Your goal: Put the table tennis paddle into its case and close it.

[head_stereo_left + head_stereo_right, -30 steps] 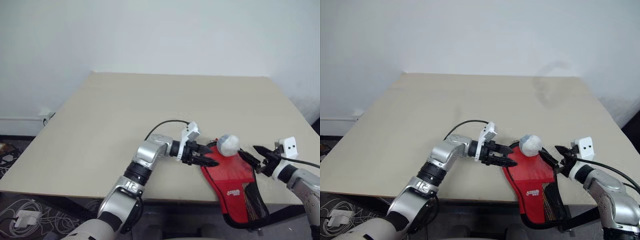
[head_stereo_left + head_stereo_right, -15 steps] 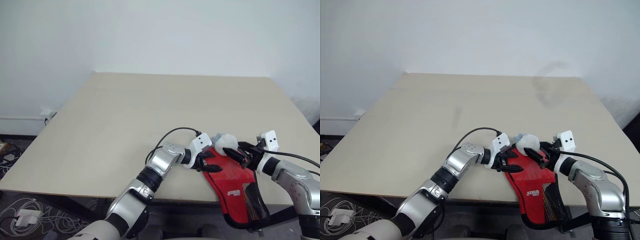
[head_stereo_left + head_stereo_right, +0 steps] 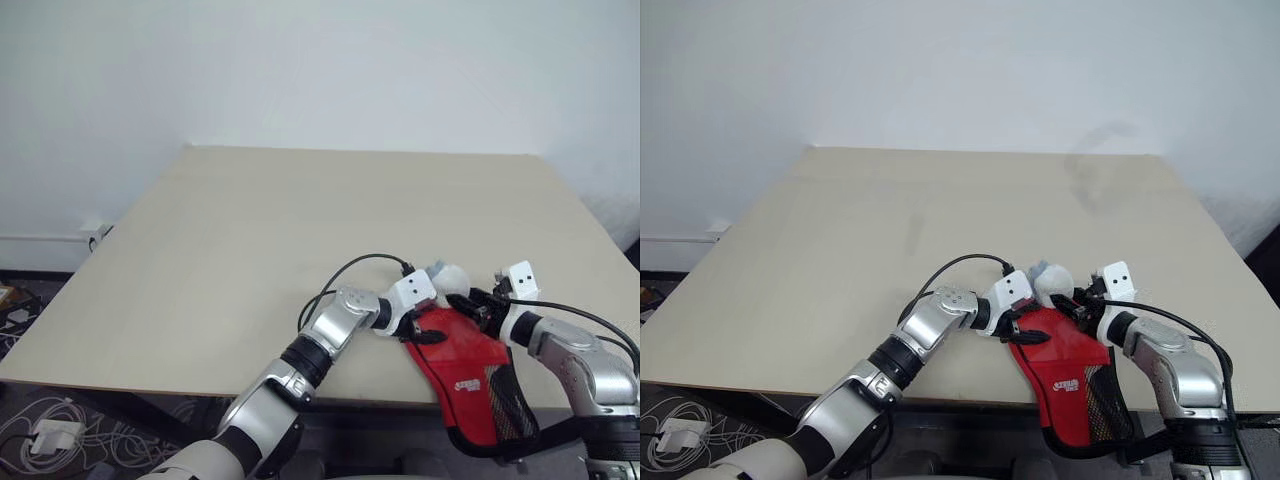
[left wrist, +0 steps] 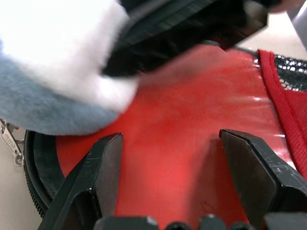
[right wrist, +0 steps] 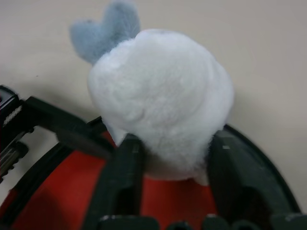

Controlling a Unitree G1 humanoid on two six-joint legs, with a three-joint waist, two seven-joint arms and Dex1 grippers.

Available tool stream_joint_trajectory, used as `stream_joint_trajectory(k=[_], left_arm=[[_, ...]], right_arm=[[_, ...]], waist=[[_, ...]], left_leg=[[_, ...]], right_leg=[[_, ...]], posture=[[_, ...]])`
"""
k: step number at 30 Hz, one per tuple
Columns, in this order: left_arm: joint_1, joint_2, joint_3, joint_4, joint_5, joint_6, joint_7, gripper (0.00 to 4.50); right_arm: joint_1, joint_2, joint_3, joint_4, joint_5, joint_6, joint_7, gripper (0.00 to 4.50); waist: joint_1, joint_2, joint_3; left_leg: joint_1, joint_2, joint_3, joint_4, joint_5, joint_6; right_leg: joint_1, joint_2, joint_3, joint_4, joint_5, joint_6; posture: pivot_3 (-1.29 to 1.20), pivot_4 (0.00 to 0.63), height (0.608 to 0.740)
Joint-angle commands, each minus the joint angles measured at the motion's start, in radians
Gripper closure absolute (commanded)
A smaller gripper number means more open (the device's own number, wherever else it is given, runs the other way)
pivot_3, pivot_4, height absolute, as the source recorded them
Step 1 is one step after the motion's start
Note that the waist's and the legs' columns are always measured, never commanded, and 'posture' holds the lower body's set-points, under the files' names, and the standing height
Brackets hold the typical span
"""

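On one table (image 3: pixel 250 230), one red case (image 3: pixel 465 365), right claw (image 5: pixel 170 158) clamping one fluffy ball (image 5: pixel 163 100), left claw (image 4: pixel 168 158) wide.

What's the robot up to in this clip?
A red case lies at the table's near edge with a fluffy white toy sitting on its round end. The right gripper has its fingers on either side of the toy. The left gripper is open over the red surface at the case's unzipped edge.
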Motion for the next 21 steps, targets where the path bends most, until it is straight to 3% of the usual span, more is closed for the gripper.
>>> stream_joint_trajectory(k=[1, 3, 11, 21], left_arm=[[0.028, 0.023, -0.031, 0.035, 0.04, 0.055, 0.005, 1.07], [0.032, 0.025, -0.035, 0.032, 0.043, 0.058, 0.006, 1.07], [0.033, 0.021, -0.04, 0.031, 0.041, 0.089, 0.001, 1.07], [0.046, 0.026, -0.069, 0.025, 0.06, 0.101, -0.023, 1.07]], right_arm=[[-0.088, 0.011, -0.043, 0.057, -0.053, -0.048, -0.092, 4.0], [-0.12, 0.014, -0.044, 0.096, -0.083, -0.067, -0.127, 4.46], [-0.164, -0.033, -0.065, 0.153, -0.104, -0.081, -0.117, 4.46], [-0.107, -0.251, -0.137, 0.232, -0.134, -0.108, -0.044, 4.46]], waist=[[0.0, 0.0, 0.0], [0.0, 0.0, 0.0], [0.0, 0.001, 0.0], [0.001, 0.001, 0.0]], left_leg=[[0.0, 0.0, 0.0, 0.0, 0.0, 0.0], [0.0, 0.0, 0.0, 0.0, 0.0, 0.0], [0.0, 0.0, 0.0, -0.001, 0.0, 0.0], [0.0, 0.0, 0.0, -0.001, 0.0, 0.0]], right_leg=[[0.0, 0.0, 0.0, 0.0, 0.0, 0.0], [0.0, 0.0, 0.0, 0.0, 0.0, 0.0], [0.0, 0.0, 0.0, 0.0, 0.0, 0.0], [0.001, 0.0, 0.0, -0.001, 0.0, 0.0]], posture=[[0.0, 0.0, 0.716], [0.0, 0.0, 0.716], [0.0, 0.0, 0.716], [0.0, 0.0, 0.716]])
